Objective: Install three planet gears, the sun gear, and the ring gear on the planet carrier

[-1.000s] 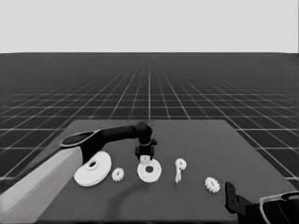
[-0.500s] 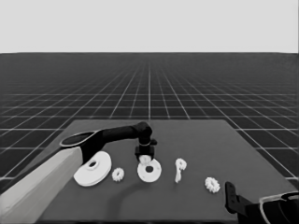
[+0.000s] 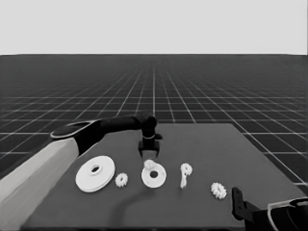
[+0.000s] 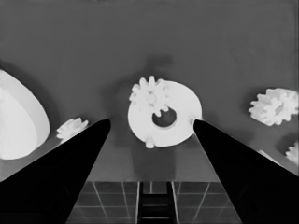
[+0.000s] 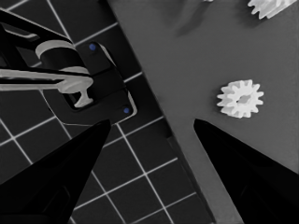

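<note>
The left gripper (image 3: 150, 153) hangs over the middle of the table (image 3: 202, 144), fingers spread and empty, directly above the far edge of the smaller round part (image 3: 154, 175). The left wrist view makes plain what the head view only hints at: a gear (image 4: 149, 96) sits on that part's rim beside the central hole, with the open fingers (image 4: 70, 163) standing clear on either side of the disc and touching nothing. A small peg shows at the disc's opposite edge.

Just to the left in the head view lies a second gear (image 3: 121, 180), and beyond it the larger round part (image 3: 95, 173), seen only as a pale curve at the edge of the left wrist view. To the right of the smaller part lies the stemmed gear (image 3: 185, 173), then a further gear (image 3: 218, 190) near the table's right corner.

The right gripper (image 5: 152, 154) waits at that corner, fingers apart and empty; only its wrist view shows that last gear's teeth clearly, with dark machinery (image 5: 93, 84) past the table's edge.
</note>
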`<state>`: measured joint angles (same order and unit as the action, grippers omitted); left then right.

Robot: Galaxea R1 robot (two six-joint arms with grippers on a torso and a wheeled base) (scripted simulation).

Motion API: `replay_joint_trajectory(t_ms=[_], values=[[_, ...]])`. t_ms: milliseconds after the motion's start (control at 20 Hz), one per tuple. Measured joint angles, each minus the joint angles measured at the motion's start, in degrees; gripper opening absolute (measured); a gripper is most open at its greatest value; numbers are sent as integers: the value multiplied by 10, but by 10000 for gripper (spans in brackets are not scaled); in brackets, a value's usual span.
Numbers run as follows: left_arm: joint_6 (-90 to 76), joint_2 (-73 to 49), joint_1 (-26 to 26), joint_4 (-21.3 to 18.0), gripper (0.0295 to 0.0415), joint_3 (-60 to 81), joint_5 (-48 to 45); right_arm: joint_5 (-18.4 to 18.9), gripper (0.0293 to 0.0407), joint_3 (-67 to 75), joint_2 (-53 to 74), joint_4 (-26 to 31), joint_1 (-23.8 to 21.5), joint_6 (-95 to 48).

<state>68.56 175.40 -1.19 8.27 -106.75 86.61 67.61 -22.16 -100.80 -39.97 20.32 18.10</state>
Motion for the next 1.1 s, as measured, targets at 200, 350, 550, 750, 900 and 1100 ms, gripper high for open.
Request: replay_joint_trajectory(t_ms=[200, 350, 550, 750, 900, 1100], values=[[85, -258, 14, 18, 385, 342, 10, 0, 385, 0, 0, 0, 0, 0], [78, -284, 15, 20, 385, 362, 8, 0, 385, 0, 0, 0, 0, 0], [65, -282, 64, 70, 385, 345, -7, 0, 385, 0, 0, 0, 0, 0], [40, -267, 131, 127, 385, 297, -35, 0, 385, 0, 0, 0, 0, 0], [37, -265, 136, 133, 385, 290, -39, 0, 385, 0, 0, 0, 0, 0], [36, -265, 137, 134, 314, 289, -39, 0, 385, 0, 0, 0, 0, 0]])
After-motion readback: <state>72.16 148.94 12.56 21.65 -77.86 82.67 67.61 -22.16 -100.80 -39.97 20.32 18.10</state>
